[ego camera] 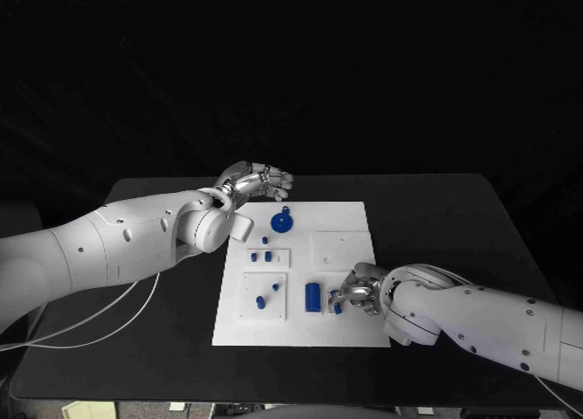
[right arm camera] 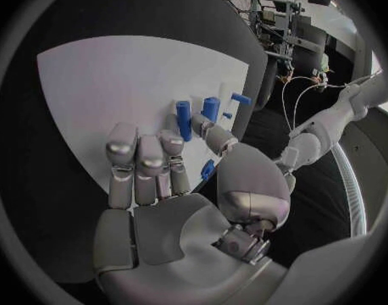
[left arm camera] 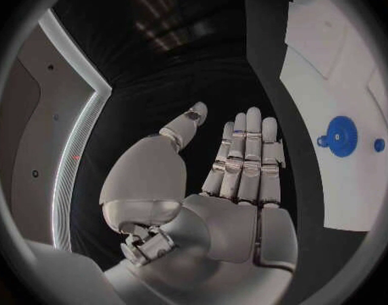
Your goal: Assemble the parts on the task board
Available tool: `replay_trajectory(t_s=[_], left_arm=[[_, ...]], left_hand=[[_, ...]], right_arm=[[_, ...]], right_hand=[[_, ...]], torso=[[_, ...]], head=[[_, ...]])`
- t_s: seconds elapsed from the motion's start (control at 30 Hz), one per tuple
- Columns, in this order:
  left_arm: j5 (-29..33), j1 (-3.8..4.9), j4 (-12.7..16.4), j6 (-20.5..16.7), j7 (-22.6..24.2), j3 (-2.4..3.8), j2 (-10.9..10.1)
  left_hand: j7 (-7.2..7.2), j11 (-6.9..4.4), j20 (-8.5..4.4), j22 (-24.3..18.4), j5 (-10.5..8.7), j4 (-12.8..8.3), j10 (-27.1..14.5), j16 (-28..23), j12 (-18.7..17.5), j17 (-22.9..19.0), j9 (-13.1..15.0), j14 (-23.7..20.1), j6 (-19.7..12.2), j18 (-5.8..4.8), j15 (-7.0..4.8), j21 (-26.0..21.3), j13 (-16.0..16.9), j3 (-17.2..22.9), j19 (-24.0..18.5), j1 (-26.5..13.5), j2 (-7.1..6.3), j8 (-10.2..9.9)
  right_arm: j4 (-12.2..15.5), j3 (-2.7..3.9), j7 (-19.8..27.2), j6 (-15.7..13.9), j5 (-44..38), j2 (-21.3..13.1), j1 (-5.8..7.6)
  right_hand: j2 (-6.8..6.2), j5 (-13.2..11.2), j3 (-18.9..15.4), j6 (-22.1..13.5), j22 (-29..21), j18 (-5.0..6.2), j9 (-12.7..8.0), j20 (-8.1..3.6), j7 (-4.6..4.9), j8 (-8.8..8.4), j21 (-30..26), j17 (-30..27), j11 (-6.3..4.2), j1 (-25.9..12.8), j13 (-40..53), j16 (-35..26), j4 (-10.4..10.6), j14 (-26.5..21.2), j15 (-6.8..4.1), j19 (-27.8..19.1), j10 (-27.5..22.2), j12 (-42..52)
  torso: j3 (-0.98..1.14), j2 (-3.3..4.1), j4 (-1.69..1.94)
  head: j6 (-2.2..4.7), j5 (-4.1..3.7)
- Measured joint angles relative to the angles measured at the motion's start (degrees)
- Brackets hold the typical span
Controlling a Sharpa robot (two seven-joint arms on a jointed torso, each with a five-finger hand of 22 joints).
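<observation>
Two robot hands at task board [ego camera: 354, 209] edges

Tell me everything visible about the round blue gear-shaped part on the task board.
The blue gear is a flat round disc with a toothed rim and a pale hub hole at its centre, looking like plastic. It lies flat on the white task board, in the far portion toward the robot's left. A small blue tab sits at its rim. The left wrist view shows its teeth clearly. The left hand hovers beyond the board's far corner, fingers apart, not touching it. Nothing else touches it.
</observation>
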Motion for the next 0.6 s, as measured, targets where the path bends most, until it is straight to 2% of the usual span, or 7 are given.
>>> replay_trajectory(t_s=[0.27, 0.33, 0.4, 0.6], left_arm=[[0.0, 0.0, 0.0, 0.1, 0.0, 0.0, 0.0], [0.0, 0.0, 0.0, 0.1, 0.0, 0.0, 0.0], [0.0, 0.0, 0.0, 0.1, 0.0, 0.0, 0.0], [0.0, 0.0, 0.0, 0.1, -0.1, 0.0, 0.0]], left_hand=[[0.0, 0.0, 0.0, 0.0, 0.0, 0.0, 0.0, 0.0, 0.0, 0.0, 0.0, 0.0, 0.0, -0.01, 0.0, 0.0, 0.0, 0.0, 0.0, 0.0, 0.0, 0.0], [0.0, 0.0, 0.0, 0.0, 0.0, 0.0, 0.0, 0.0, 0.0, 0.0, 0.0, 0.0, 0.0, -0.01, 0.0, 0.0, 0.0, 0.0, 0.0, 0.0, 0.0, 0.0], [0.0, 0.0, 0.0, 0.0, 0.0, 0.0, 0.0, 0.0, 0.0, 0.1, 0.0, 0.0, 0.0, -0.01, 0.0, 0.0, 0.0, 0.0, 0.0, 0.0, 0.0, 0.0], [0.0, 0.0, 0.0, 0.0, 0.0, 0.0, 0.0, 0.0, 0.0, 0.0, 0.0, 0.0, 0.0, -0.03, 0.0, 0.0, 0.0, 0.0, 0.0, 0.0, 0.0, 0.0]], right_arm=[[-0.1, -0.03, 0.3, -0.1, 0.0, 0.0, -0.01], [0.0, -0.04, 0.3, -0.1, 0.0, 0.0, -0.01], [0.0, -0.04, 0.4, -0.1, 0.0, 0.0, -0.01], [0.1, -0.06, 0.5, -0.1, 0.0, -0.1, -0.02]], right_hand=[[-0.66, -1.1, -0.8, 0.0, 0.0, 0.0, 0.0, 0.01, -0.01, 0.0, 0.0, 0.0, 0.18, -0.7, 0.0, -0.2, 0.3, 0.0, 0.01, 0.0, -0.2, 0.0], [-1.79, -4.9, -2.1, 0.0, 0.0, 0.0, 0.0, 0.01, 0.02, 0.0, 0.0, 0.0, 0.18, -1.8, 0.0, -0.2, 0.5, -0.1, 0.08, 0.0, -0.2, 0.0], [-2.22, -6.5, -2.4, -0.1, 0.0, 0.0, 0.0, 0.02, 0.12, 0.0, 0.0, 0.0, 0.18, -2.2, 0.0, -0.2, 0.6, -0.1, 0.09, 0.0, -0.2, 0.0], [-3.04, -6.7, -2.9, -0.3, -0.1, 0.0, 0.0, -0.11, 0.05, -0.22, 0.0, 0.0, -0.03, -2.2, 0.0, -0.2, 1.0, -0.1, 0.12, -0.3, -0.4, 0.0]], torso=[[0.0, 0.0, -0.01], [0.01, 0.0, -0.01], [0.01, 0.0, 0.0], [0.01, 0.0, -0.01]], head=[[0.02, 0.18], [0.04, 0.21], [0.05, 0.24], [0.05, 0.29]])
